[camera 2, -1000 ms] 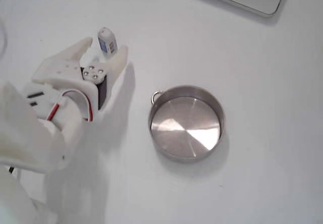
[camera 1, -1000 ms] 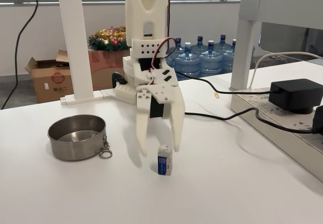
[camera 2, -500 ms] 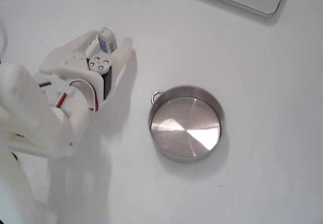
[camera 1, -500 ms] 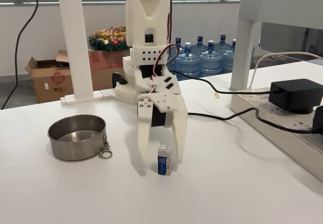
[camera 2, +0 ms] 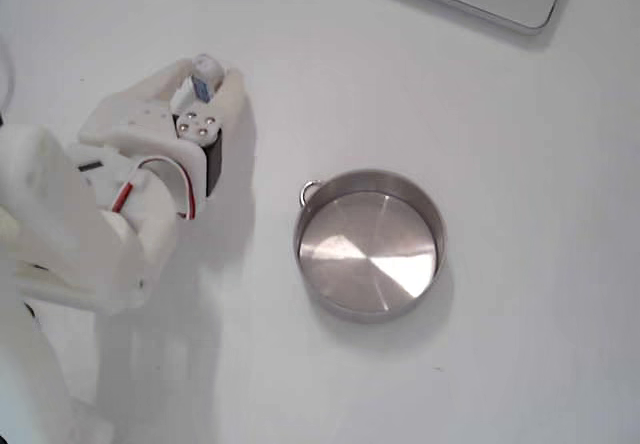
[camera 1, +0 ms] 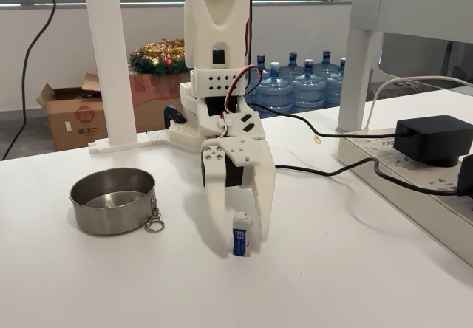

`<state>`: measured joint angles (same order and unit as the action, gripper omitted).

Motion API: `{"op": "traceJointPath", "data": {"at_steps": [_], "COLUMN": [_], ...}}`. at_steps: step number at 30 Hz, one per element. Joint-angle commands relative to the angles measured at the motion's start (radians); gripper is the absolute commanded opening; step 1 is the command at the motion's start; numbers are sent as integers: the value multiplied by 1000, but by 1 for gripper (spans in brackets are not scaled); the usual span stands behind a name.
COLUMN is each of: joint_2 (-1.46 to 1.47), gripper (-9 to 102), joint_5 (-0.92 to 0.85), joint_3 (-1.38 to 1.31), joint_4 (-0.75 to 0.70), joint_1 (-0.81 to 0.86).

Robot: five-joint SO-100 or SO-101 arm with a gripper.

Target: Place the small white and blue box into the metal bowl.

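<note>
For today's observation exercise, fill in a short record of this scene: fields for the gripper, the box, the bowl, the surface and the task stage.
gripper: white, reaching forward and slightly down, fingers closing in on either side of the box
box: small, white and blue, upright on the table
bowl: metal, empty, apart from the box
surface: white table
task stage: box not yet in the bowl

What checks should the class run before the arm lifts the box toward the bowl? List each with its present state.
1. Small white and blue box sits between the fingers of the gripper: ok.
2. Fingers firmly pinching the box: cannot tell from these views.
3. Box upright on the table: ok.
4. Metal bowl empty and ready: ok.
5. Path from box to bowl free of objects: ok.
6. Black cable away from the gripper: ok.
</note>
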<state>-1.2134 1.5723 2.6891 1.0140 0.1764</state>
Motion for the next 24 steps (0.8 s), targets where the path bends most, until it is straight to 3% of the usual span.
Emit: {"op": "traceJointPath", "data": {"at_steps": [1, 5, 11, 24], "joint_2": [3, 9, -18, -471], "gripper": [6, -1, -2, -2], "joint_5": [9, 8, 8, -3], "joint_3": [-15, -15, 2, 272], "joint_4": [20, 20, 21, 6], "joint_1": [31, 48, 75, 296]}}
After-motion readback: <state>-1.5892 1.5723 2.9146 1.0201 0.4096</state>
